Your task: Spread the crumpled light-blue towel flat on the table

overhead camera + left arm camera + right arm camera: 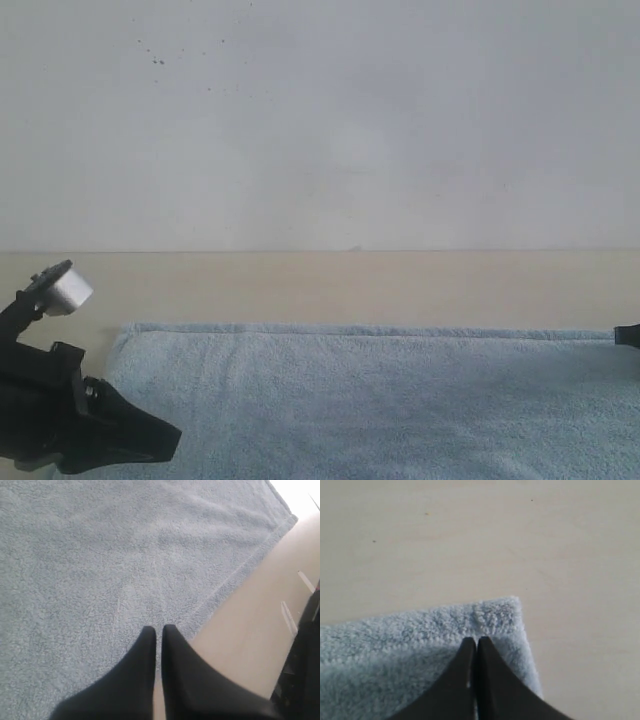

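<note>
The light-blue towel [380, 400] lies flat and smooth across the near part of the cream table [330, 285], its hemmed far edge running straight. My left gripper [170, 437] hovers at the towel's left side. In the left wrist view its jaws [158, 629] are shut with only a thin slit between them and nothing held, over the towel's hemmed edge [100, 565] beside bare table [250, 630]. Only a sliver of my right gripper [627, 336] shows at the right edge. Its jaws [473, 640] are shut just above the towel's corner [380, 655], with table [470, 540] beyond.
A white speckled wall [320, 120] rises behind the table. A silver block [62, 288] sits on the left arm. Dark robot structure [305, 670] stands beside the table in the left wrist view.
</note>
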Tool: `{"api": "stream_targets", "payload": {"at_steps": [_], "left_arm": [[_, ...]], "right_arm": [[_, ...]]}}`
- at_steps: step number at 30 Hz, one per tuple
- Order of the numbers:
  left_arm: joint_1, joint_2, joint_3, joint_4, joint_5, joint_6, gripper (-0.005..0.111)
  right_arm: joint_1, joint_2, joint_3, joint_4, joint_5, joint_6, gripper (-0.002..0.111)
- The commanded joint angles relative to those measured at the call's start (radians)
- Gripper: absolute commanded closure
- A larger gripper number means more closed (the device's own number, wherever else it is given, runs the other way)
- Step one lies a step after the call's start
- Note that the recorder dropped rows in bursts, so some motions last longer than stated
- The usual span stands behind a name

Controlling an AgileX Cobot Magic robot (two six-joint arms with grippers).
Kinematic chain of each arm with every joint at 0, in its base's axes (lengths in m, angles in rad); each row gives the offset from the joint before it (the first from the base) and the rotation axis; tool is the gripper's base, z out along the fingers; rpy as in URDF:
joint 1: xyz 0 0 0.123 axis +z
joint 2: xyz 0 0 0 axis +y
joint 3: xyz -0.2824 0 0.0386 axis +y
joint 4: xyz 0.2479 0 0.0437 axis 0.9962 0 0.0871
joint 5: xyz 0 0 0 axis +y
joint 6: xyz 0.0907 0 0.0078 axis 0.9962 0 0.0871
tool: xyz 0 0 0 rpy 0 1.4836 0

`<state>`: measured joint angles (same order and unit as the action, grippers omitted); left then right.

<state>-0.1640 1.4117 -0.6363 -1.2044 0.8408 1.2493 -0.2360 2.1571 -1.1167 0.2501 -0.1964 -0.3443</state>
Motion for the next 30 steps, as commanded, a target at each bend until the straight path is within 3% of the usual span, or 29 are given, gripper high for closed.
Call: {"api": "stream_targets", "payload": {"at_steps": [1,6,11,15,18,23,30], "left_arm": [[-0.008,0.001,-0.003,-0.011,-0.191,0.008,0.103],[-0.008,0.001,-0.003,-0.011,-0.531,0.008,0.103],[-0.008,0.012,-0.007,-0.011,-0.706,0.075,0.103],[-0.008,0.098,-0.063,-0.011,-0.694,0.187,0.103],[-0.008,0.221,-0.148,-0.011,-0.628,0.231,0.103],[-0.008,0.388,-0.288,-0.037,-0.623,0.172,0.103],[-0.008,0.502,-0.353,-0.004,-0.548,0.161,0.103]], "right_arm": [[-0.013,0.008,-0.003,-0.003,-0.001,0.002,0.109],[-0.013,0.006,-0.003,-0.003,-0.017,0.002,0.109],[-0.013,-0.019,-0.003,-0.003,-0.006,0.004,0.109],[-0.013,-0.102,-0.003,-0.003,0.017,0.013,0.109],[-0.013,-0.187,-0.003,-0.003,0.078,0.125,0.109],[-0.009,-0.303,-0.003,0.002,0.34,0.289,0.109],[-0.025,-0.318,-0.001,-0.066,0.624,0.157,0.109]]}}
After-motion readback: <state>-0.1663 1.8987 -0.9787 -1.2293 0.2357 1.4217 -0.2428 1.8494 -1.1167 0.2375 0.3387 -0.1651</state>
